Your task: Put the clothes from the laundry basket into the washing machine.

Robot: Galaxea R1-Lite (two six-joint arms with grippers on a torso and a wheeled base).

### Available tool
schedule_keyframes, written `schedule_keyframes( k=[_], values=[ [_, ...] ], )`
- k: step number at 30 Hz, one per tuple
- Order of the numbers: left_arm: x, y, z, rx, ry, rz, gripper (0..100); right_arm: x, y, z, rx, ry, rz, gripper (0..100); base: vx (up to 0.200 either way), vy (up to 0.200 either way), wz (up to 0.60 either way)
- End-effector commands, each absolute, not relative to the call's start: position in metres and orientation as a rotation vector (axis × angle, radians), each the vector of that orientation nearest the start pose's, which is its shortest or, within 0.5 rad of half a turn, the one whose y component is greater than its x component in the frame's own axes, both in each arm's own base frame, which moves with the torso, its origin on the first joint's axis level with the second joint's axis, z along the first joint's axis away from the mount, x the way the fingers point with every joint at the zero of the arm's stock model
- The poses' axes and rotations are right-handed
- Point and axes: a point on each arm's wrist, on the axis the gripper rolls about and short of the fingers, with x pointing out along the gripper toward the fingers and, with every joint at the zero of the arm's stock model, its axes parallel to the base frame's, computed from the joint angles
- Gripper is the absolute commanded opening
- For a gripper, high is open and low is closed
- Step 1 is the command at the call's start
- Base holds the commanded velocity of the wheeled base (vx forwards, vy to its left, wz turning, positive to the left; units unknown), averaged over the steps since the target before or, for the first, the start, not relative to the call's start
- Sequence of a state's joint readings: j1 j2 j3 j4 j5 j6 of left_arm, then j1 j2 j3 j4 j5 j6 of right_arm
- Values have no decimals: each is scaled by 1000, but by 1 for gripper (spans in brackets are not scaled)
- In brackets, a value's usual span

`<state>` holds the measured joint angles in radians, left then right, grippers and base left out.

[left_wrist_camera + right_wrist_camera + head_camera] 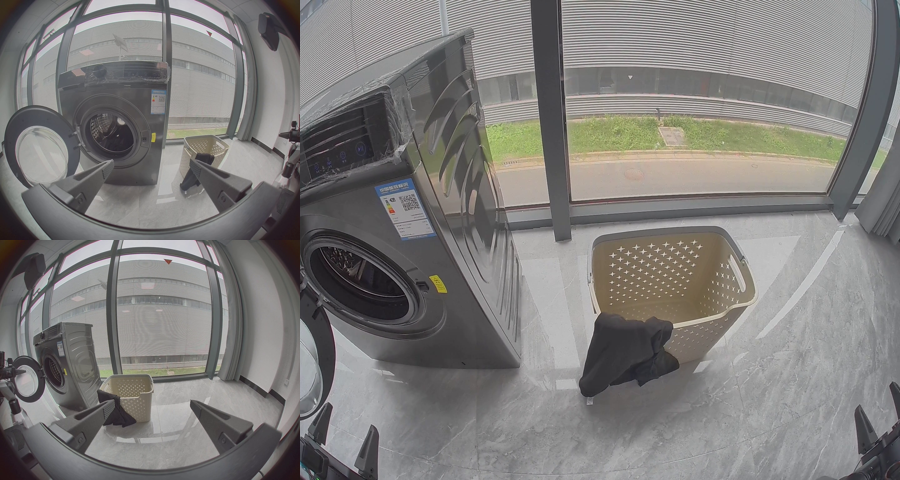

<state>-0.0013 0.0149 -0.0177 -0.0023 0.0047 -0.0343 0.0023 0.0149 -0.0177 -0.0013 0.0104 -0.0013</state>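
On the floor by the window, the basket [669, 230] stands near the washer [469, 250], off to your right of it. One dark garment [625, 353] is draped over the basket's near rim and hangs down the outside wall until it touches the floor. That drape leaves a bunched fold up at the rim, which is probably your easiest place to pinch. The washer's door [315, 356] is swung wide to your left, so the drum [362, 281] is open for loading. Your left end effector [349, 420] sits low beside the door, fingers spread and holding nothing. Your right end effector [876, 400] sits low on the far side, also spread and empty. Both are well apart from the garment, so the pick is not yet begun.
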Motion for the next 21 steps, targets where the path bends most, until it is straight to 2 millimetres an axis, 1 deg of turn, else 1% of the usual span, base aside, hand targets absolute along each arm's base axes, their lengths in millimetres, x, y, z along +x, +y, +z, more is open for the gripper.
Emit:
schedule_keyframes(
  k=[1, 9, 18, 21],
  values=[
    [-23, 0, 76, -35, -3, 1, 100, -22, 0, 76, -2, 3, 14, 100, 200, 0, 0],
    [-23, 0, 76, -32, -3, 3, 100, -22, 0, 76, -2, 3, 14, 100, 200, 0, 0],
    [-23, 0, 76, -34, -3, 3, 100, -22, 0, 76, -2, 3, 14, 100, 0, 0, 0],
    [-23, 0, 76, -34, -2, 2, 100, -22, 0, 76, -2, 3, 14, 100, 200, 0, 0]
  ],
)
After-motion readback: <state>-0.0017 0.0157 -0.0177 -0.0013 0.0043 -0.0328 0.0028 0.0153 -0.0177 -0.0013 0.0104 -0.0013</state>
